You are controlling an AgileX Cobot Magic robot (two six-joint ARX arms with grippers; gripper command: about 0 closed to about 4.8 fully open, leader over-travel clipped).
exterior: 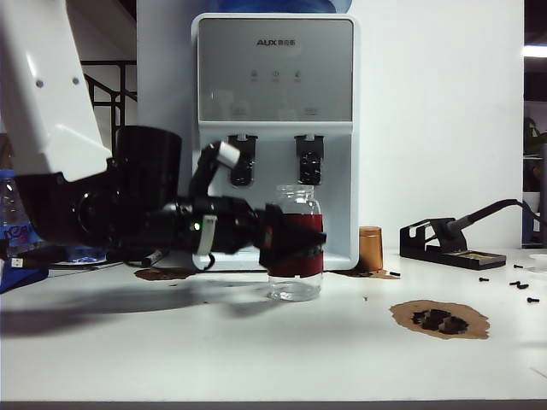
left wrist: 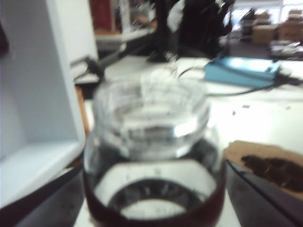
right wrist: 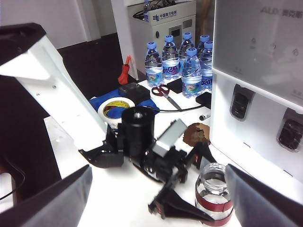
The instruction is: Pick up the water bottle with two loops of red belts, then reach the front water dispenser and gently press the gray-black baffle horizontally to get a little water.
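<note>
Exterior view: we see the water bottle [exterior: 297, 248] standing upright on the white table [exterior: 256, 359], directly at 6 o'clock from the water dispenser [exterior: 275, 128] and close to its base. The left gripper [exterior: 295, 243] comes in level from 9 o'clock, jaws spread wide around the red bands — contact we cannot confirm. The gray-black baffle [exterior: 242, 161] sits above, at about 11 o'clock from the bottle. A copper cup [exterior: 370, 249] stands at 3 o'clock.

Left wrist view: bottle [left wrist: 152, 156] blurred, sitting between the two dark fingers [left wrist: 42, 201], mouth uncapped.

Right wrist view: the right gripper [right wrist: 156, 208] hangs high above the table with jaws wide apart, holding nothing — the bottle [right wrist: 214, 194] and left gripper [right wrist: 189, 198] lie between its fingers' outlines, far below.
</note>
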